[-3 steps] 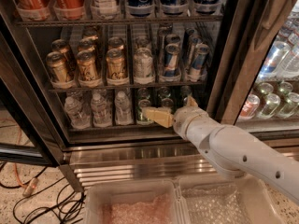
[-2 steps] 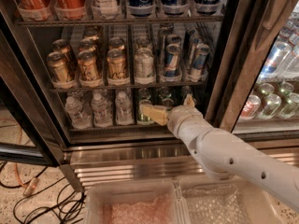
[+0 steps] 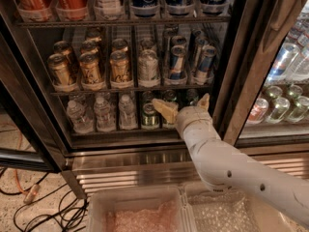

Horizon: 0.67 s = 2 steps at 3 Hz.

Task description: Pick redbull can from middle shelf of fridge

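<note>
Camera view: pincer (image 3: 184, 105) spread apart and empty, just below the redbull can (image 3: 177, 63) on the middle shelf (image 3: 96, 89).

My tool (image 3: 184, 105) is inside the open fridge (image 3: 231, 66), low in front of the green cans and just under the front rail of the middle shelf (image 3: 130, 88). Its two fingers (image 3: 164, 109) stand wide apart and hold nothing. Above the tool, the redbull can (image 3: 177, 63) stands upright in its cup, with a second blue can (image 3: 206, 64) just beside it on the right. To its left are a pale silver can (image 3: 148, 66), then gold cans (image 3: 90, 69). My white arm (image 3: 227, 168) comes in from the lower right.
</note>
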{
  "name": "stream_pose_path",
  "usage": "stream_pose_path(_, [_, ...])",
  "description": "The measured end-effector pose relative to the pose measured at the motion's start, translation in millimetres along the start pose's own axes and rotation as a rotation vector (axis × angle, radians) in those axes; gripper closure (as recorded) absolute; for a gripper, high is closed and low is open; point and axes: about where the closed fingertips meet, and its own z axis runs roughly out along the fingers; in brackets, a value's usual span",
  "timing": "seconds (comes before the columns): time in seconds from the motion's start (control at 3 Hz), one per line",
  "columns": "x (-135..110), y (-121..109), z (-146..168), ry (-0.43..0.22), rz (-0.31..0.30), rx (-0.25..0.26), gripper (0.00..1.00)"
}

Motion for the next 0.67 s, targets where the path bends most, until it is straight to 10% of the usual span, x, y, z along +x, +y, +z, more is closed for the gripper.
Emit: stream_pose_path(0.67, [-8.0, -15.6, -8.8, -0.101, 0.034, 0.073, 0.00])
